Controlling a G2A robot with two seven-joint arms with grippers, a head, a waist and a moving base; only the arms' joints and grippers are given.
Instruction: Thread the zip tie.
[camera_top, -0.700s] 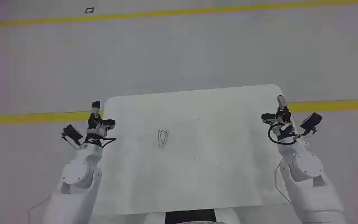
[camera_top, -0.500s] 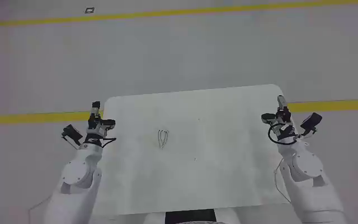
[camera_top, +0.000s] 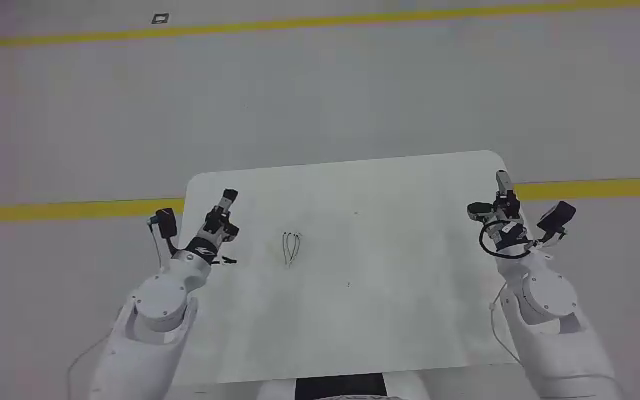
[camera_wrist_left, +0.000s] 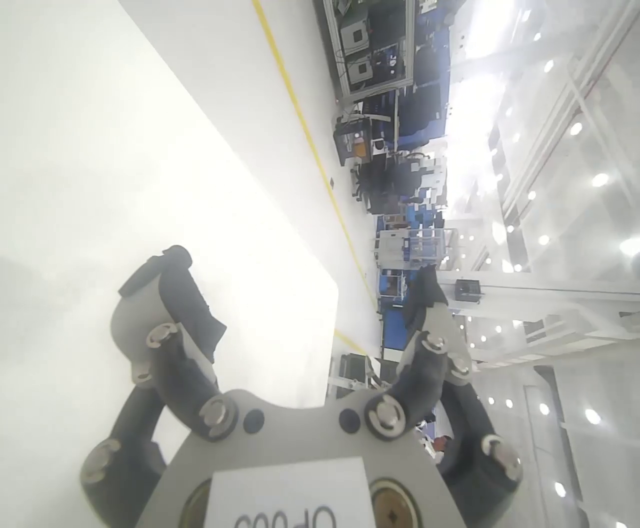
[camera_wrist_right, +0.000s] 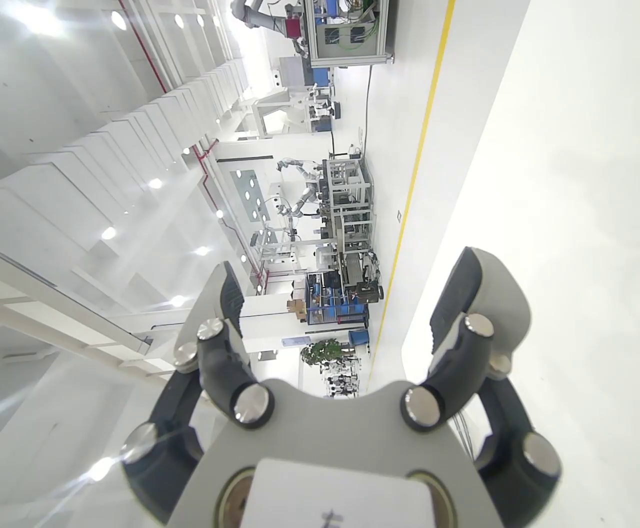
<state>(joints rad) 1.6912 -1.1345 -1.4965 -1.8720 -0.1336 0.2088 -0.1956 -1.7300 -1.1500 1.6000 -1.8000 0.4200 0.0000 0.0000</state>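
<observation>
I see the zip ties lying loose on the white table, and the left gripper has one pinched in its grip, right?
Not quite. The zip ties do lie loose on the white table, but the left gripper is open and empty; the left wrist view shows it holding nothing.

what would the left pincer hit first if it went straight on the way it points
Likely nothing: the left pincer aims over bare table toward its far edge, and the zip ties lie off to the side. Its height is hard to judge.
</observation>
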